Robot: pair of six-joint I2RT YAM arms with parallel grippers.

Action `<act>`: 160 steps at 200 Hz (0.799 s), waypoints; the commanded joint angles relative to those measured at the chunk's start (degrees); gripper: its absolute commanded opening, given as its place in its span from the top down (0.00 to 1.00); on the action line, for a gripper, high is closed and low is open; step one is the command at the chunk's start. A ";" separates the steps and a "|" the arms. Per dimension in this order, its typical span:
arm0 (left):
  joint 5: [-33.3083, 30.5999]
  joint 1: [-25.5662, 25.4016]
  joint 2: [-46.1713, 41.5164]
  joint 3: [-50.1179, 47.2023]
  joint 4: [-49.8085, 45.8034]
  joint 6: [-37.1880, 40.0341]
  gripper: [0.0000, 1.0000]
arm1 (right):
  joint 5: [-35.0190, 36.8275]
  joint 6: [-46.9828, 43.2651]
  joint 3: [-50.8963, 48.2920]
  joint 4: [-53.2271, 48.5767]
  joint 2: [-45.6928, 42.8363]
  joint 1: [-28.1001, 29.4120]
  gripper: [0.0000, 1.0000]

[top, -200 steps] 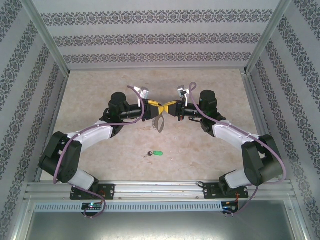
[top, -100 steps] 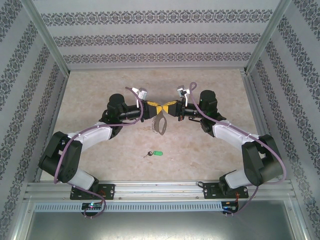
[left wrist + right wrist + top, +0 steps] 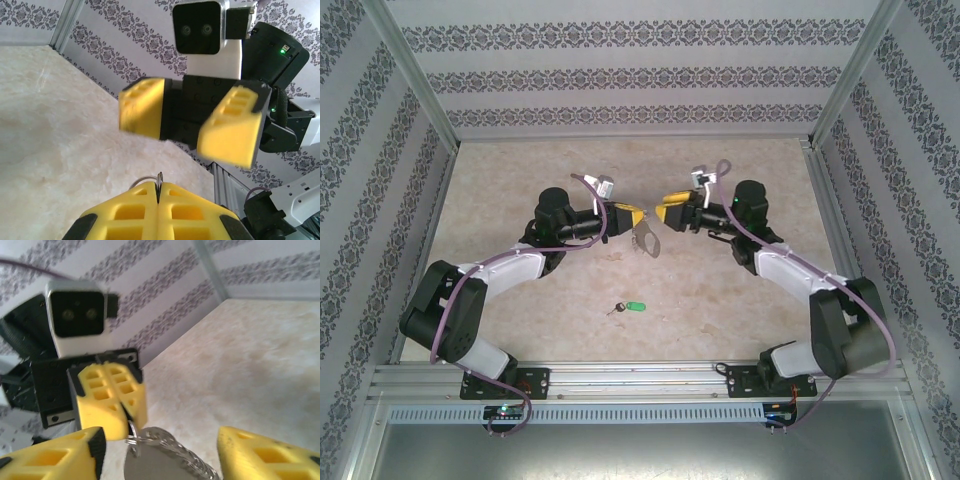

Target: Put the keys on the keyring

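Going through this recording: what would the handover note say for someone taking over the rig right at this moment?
Left gripper: shut on the keyring, which hangs below its fingers and appears lifted off the table.
Right gripper: open and empty, facing the left one, apart from the keyring.
Keys: lying on the table nearer the arm bases, with neither gripper touching them.
Done: keyring is in hand.
Left: pick up the keys, probably with the right gripper, and thread them onto the keyring.
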 commanded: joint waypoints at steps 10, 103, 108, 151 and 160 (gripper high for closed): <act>-0.76 0.06 -1.98 0.55 0.32 4.93 1.00 | 5.26 1.86 -2.35 1.14 -5.35 -1.73 0.36; -6.63 -0.01 -5.03 -1.17 2.05 11.69 1.00 | 5.78 2.98 -2.15 0.81 -3.37 3.75 0.41; -6.59 0.03 -5.01 -1.08 1.80 11.71 1.00 | 5.57 3.15 -1.95 1.08 -2.95 4.05 0.43; -6.05 -0.05 -5.03 -1.15 1.92 11.62 1.00 | 3.47 6.08 -1.05 5.35 0.13 5.85 0.55; -5.99 -0.10 -4.99 -1.20 1.93 11.62 1.00 | 3.37 6.45 -0.96 6.93 0.59 6.18 0.58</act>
